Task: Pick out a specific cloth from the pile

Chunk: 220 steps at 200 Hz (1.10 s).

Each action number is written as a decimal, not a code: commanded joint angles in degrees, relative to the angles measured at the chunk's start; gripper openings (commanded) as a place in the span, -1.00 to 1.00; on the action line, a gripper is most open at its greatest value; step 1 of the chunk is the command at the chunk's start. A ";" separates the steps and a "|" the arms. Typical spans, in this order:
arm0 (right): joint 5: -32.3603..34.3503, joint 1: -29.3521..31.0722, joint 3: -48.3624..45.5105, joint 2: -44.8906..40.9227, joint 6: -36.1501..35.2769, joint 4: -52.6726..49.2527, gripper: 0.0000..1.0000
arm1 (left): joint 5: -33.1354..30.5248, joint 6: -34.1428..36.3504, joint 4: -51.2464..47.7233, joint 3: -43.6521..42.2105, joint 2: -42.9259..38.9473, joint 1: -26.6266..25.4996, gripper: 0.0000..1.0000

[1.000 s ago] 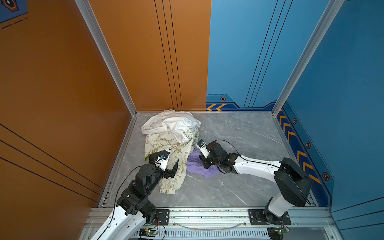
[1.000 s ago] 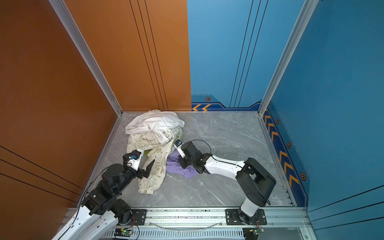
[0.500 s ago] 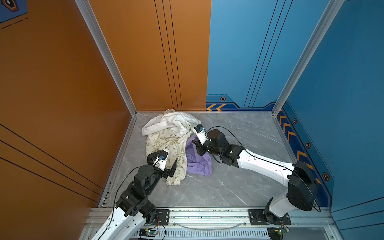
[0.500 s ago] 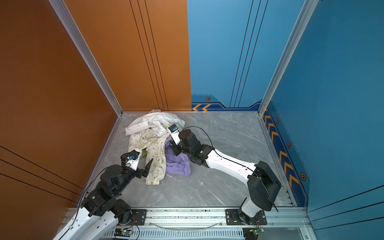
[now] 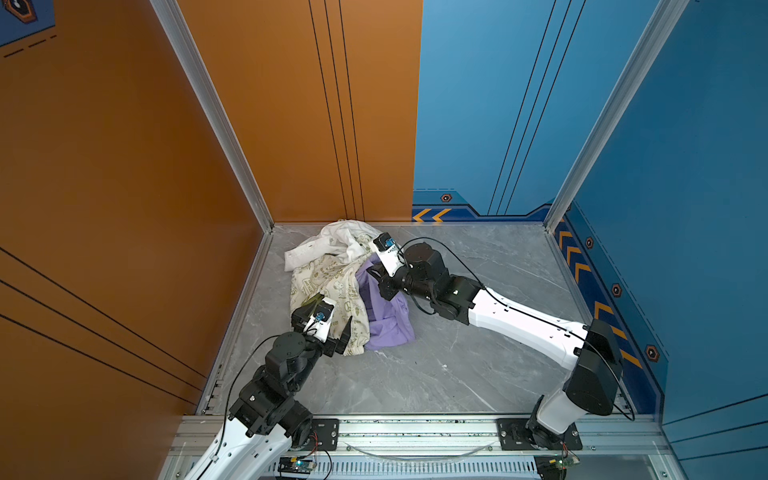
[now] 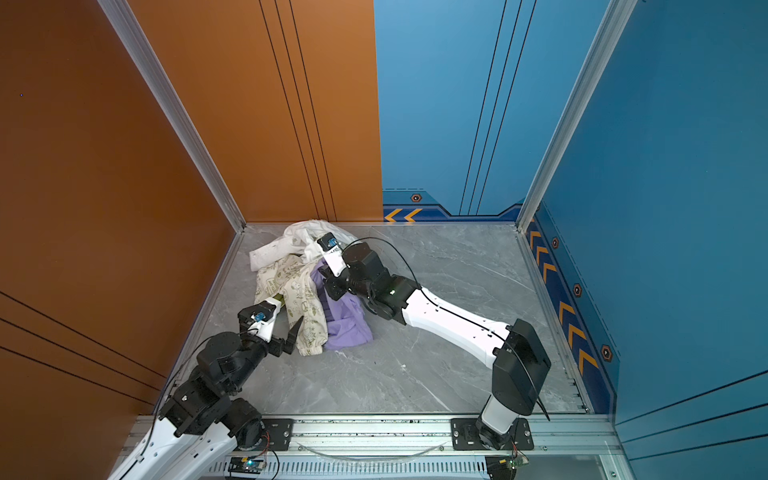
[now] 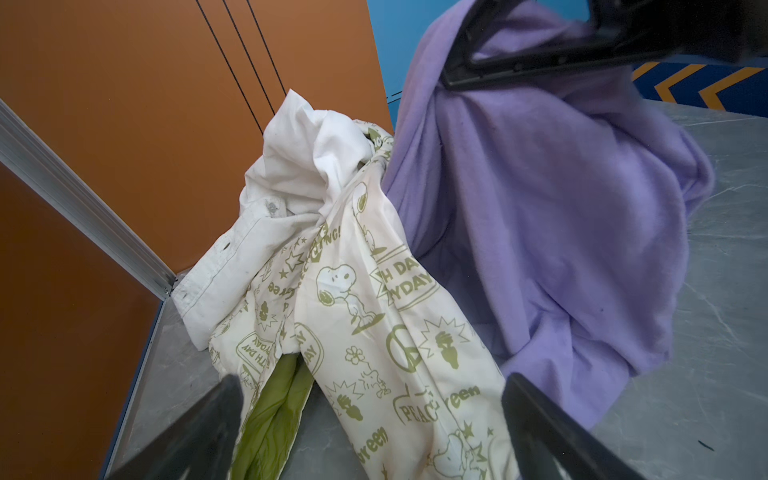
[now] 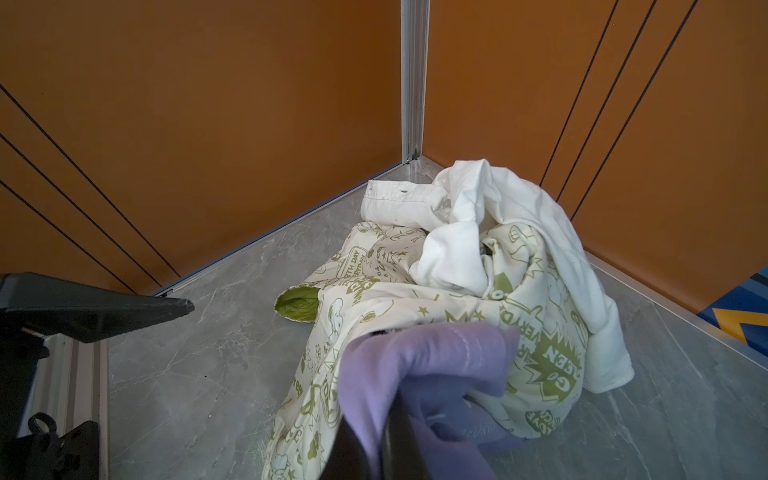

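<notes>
Two arms, one grip. Your left gripper (image 7: 372, 380) hovers with jaws wide apart over the cream cloth (image 5: 332, 291), holding nothing. The pile (image 5: 332, 253) sits by the tabletop's (image 5: 457, 374) far-left corner. The right gripper (image 5: 372, 273), clamped on the cloth (image 5: 388, 324), has lifted it within the last second. Its hem still rests on the tabletop, so it isn't free yet. Folds hide whether that hem is tucked under the cream cloth.

A grey marbled floor (image 5: 457, 374) lies pale-veined underfoot. Orange wall panels (image 5: 270, 104) with thin black lines stand at the left and back. Blue wall panels (image 5: 498, 104) stand at the back and right, edged low down with yellow chevrons (image 5: 432, 215). Aluminium corner posts (image 5: 210, 108) join the walls, and an aluminium rail (image 5: 415, 428) runs along the near edge.
</notes>
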 commanded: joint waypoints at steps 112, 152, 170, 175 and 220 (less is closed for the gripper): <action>0.03 0.42 11.02 -4.52 -3.75 -1.33 -1.00 | 0.49 1.26 1.32 -1.29 -3.34 0.15 0.96; 0.16 0.01 19.28 -0.44 -5.24 -2.41 -1.00 | 0.27 1.34 1.32 -1.37 -3.66 0.15 0.96; 0.18 -0.48 23.42 1.06 -5.40 -2.96 -1.00 | 0.10 1.34 1.31 -1.47 -3.88 0.02 0.96; 0.13 -0.50 24.08 1.27 -5.51 -3.10 -1.00 | 0.04 1.42 1.30 -1.53 -4.04 0.03 0.96; 2.56 -1.99 24.10 0.84 -6.55 -5.09 -1.00 | -0.39 1.58 1.27 -1.64 -4.87 0.04 0.96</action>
